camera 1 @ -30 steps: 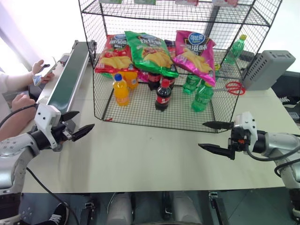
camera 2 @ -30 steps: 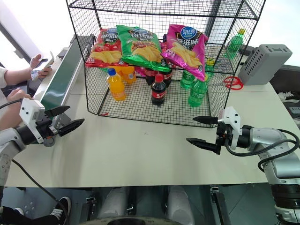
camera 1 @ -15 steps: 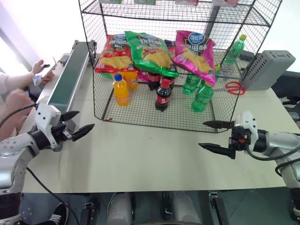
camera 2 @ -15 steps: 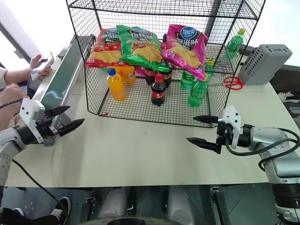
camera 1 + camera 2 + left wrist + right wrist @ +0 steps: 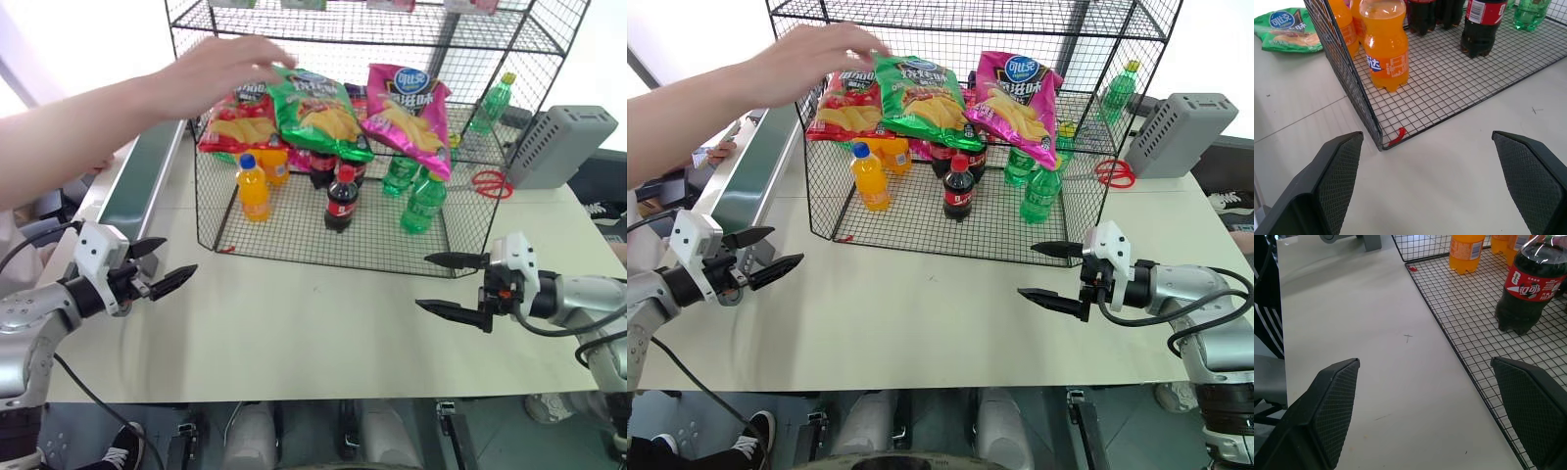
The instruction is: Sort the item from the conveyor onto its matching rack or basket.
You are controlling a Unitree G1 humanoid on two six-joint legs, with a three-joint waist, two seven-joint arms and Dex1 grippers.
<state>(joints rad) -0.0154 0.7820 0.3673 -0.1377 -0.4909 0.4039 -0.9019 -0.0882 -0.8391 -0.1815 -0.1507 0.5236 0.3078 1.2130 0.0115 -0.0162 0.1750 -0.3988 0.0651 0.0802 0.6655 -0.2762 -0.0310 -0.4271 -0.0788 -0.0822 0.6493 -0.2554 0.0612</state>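
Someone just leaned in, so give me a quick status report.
Left gripper and right gripper open, empty. Pink chip bag on the rack. Person's arm over the conveyor.

Bare table (image 5: 313, 323) lies open between the left gripper (image 5: 162, 264) at 9 o'clock and the right gripper (image 5: 453, 285) at 3 o'clock. At 12 the rack (image 5: 211, 211) blocks the way, its front open, bottles (image 5: 341, 199) standing on its floor. A person's arm (image 5: 108, 117) crosses over the conveyor (image 5: 132, 181) at 10 o'clock.
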